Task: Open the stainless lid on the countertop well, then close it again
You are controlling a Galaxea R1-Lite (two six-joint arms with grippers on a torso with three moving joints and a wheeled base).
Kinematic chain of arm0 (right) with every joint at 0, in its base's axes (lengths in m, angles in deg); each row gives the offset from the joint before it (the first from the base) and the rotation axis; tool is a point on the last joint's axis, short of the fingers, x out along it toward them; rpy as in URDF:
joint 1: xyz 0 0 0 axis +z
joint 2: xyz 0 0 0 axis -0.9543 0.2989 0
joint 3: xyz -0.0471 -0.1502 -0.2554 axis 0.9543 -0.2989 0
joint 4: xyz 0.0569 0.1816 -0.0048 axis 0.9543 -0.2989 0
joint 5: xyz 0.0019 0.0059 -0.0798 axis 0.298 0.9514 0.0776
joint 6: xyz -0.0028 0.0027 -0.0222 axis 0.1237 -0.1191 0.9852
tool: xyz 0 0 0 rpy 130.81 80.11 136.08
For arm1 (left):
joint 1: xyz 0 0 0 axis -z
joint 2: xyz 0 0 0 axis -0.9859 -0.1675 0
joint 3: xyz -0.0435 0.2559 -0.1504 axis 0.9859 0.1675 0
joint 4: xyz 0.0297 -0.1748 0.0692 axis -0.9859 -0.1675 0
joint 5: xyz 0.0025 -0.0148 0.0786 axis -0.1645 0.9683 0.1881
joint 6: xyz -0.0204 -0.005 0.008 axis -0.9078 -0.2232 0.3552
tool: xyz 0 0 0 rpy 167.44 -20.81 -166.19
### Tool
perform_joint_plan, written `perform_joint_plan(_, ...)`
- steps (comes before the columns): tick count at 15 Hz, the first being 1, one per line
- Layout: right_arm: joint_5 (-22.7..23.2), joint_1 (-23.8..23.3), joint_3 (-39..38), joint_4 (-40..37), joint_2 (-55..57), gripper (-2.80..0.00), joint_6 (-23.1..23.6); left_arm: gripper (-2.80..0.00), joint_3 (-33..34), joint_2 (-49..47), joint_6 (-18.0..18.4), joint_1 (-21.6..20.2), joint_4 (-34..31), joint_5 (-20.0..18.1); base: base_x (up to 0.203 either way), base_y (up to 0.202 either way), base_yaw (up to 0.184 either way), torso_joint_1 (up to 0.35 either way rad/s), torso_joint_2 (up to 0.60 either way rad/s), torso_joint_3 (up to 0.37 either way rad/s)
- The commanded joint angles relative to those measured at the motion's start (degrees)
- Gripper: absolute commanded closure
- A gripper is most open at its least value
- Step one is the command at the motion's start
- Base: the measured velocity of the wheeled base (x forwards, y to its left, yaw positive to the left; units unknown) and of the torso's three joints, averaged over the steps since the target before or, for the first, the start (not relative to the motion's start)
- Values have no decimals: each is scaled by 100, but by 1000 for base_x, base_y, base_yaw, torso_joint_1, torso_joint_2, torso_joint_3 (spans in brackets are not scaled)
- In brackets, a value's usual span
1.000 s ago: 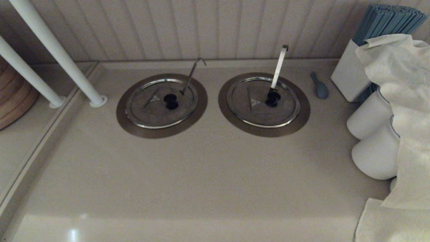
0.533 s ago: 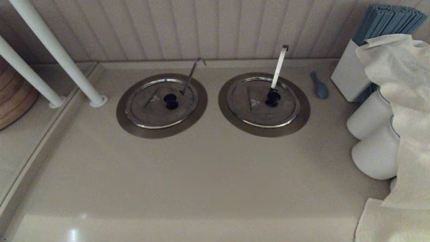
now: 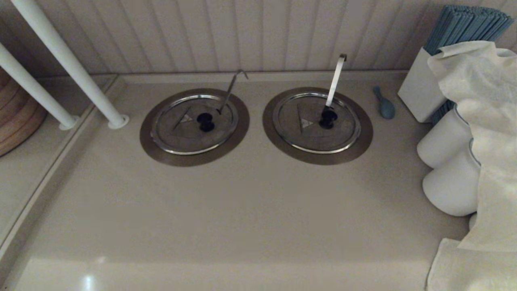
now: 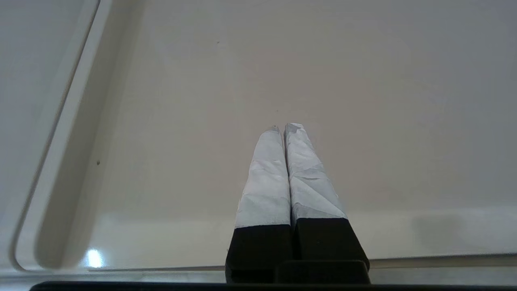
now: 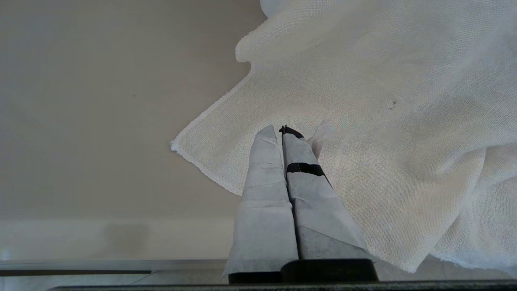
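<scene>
The stainless lid (image 3: 190, 125) lies flat and closed on the countertop well, whose wide steel flange (image 3: 157, 151) rings it at the back left of the counter. It has a black centre knob (image 3: 205, 121), a small triangle mark and a thin hook-tipped rod (image 3: 232, 87) poking up through it. Neither arm shows in the head view. My left gripper (image 4: 285, 128) is shut and empty above bare counter near the front edge. My right gripper (image 5: 278, 130) is shut and empty, hovering over a white cloth (image 5: 363, 121).
A twin lid (image 3: 317, 125) with a broad pale strip handle (image 3: 336, 79) sits to the right. A small blue spoon-like object (image 3: 385, 105), a white box of blue sticks (image 3: 424, 87), white jars (image 3: 448, 161) and the cloth (image 3: 480, 101) crowd the right. White posts (image 3: 68, 64) stand at left.
</scene>
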Motion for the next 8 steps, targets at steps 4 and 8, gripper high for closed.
perform_joint_plan(4, 1, -1, 0, 1, -2, 0, 1, 0, -4, -10, -265, 1, 17, 12, 0, 0, 0, 0, 0, 0)
perform_joint_plan(8, 7, -1, 0, 1, 6, 0, 6, 0, -4, -10, -368, 1, 24, 39, 0, 0, 0, 0, 0, 0)
